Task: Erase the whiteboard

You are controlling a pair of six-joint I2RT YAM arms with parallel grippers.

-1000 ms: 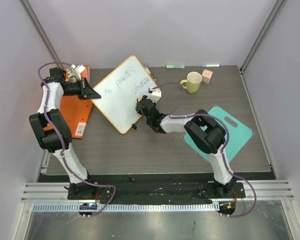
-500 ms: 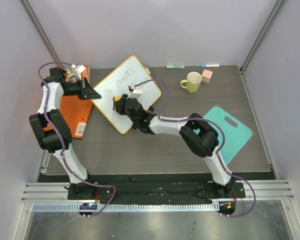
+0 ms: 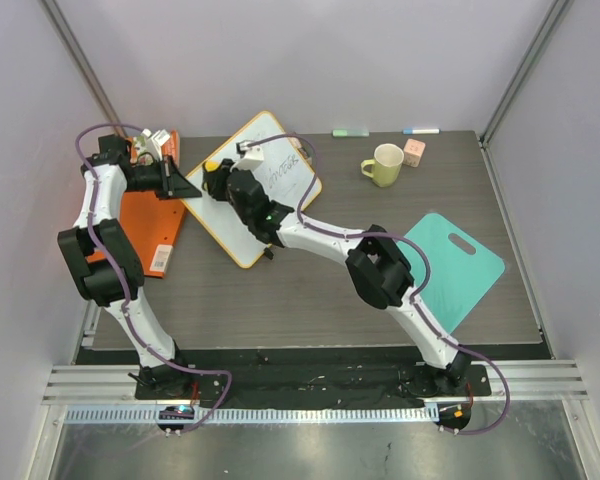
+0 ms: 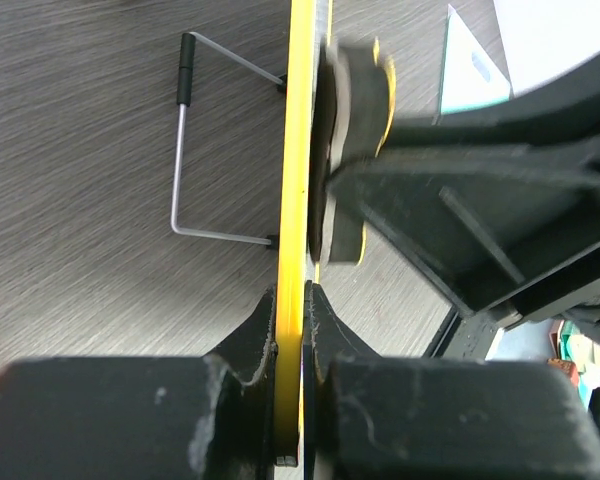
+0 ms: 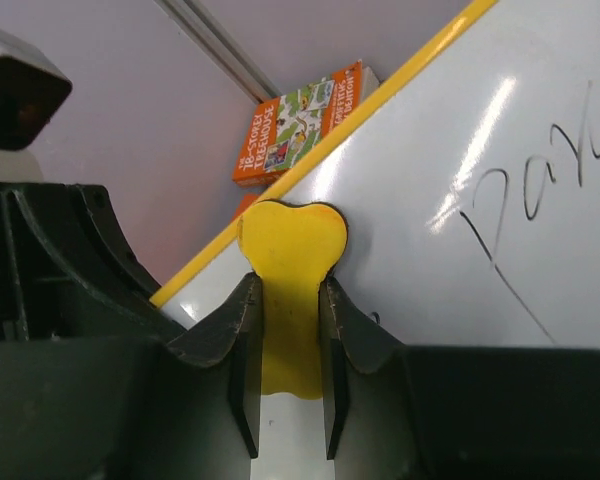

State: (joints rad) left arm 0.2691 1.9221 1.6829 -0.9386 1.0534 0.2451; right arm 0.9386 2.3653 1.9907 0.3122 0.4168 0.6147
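Note:
The whiteboard (image 3: 232, 230), white with a yellow-orange frame, lies tilted at the back left of the table; dark handwriting (image 3: 285, 172) shows on its far right part. My left gripper (image 3: 188, 186) is shut on the board's left edge; in the left wrist view the frame (image 4: 295, 200) runs between the fingers of the left gripper (image 4: 292, 320). My right gripper (image 3: 218, 180) is shut on a yellow eraser (image 3: 212, 166) pressed against the board's left part. From the right wrist, the eraser (image 5: 290, 250) sits in the right gripper (image 5: 287, 330) with handwriting (image 5: 540, 170) to its right.
An orange folder (image 3: 145, 220) lies under the left arm, with a colourful book (image 5: 300, 115) behind it. A yellow-green mug (image 3: 385, 164) and a pink cube (image 3: 414, 152) stand at the back, a teal cutting board (image 3: 460, 262) on the right. The board's wire stand (image 4: 180, 150) sticks out.
My right gripper has swept the eraser leftward and up across the board, from its lower right edge to its left part. The left arm has stayed still, holding the board.

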